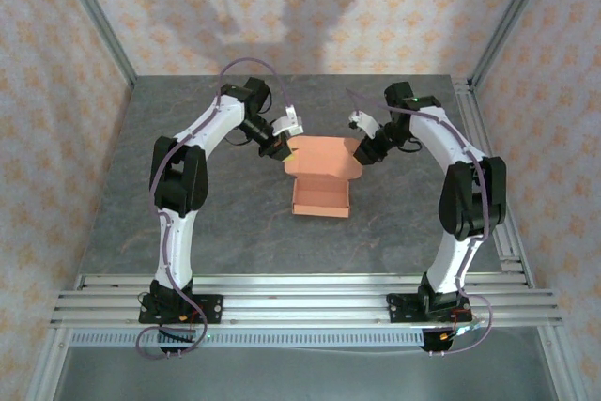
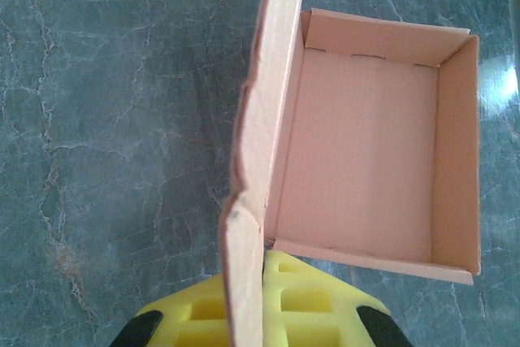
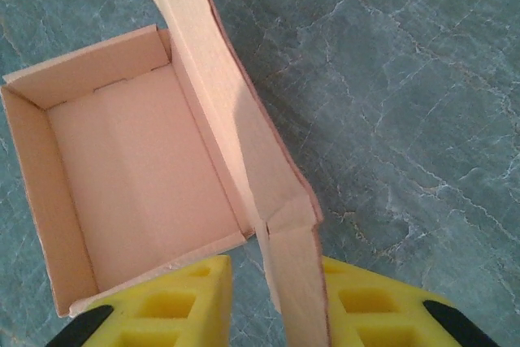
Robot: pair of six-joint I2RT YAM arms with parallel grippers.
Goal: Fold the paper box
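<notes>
the paper box (image 1: pixel 320 196) sat near the middle of the tabletop (image 1: pixel 216 223), its open tray toward the near edge and its raised lid panel behind that, on the far side. the left hand (image 1: pixel 280 147) was at the panel's left end and the right hand (image 1: pixel 364 149) at its right end, with the box between them. in the left wrist view an end flap (image 2: pixel 244 282) stood between the fingers (image 2: pixel 345 290), with the tray on its right, and in the right wrist view the other end flap (image 3: pixel 296 282) stood between the fingers (image 3: pixel 349 278), with the tray on its left.
</notes>
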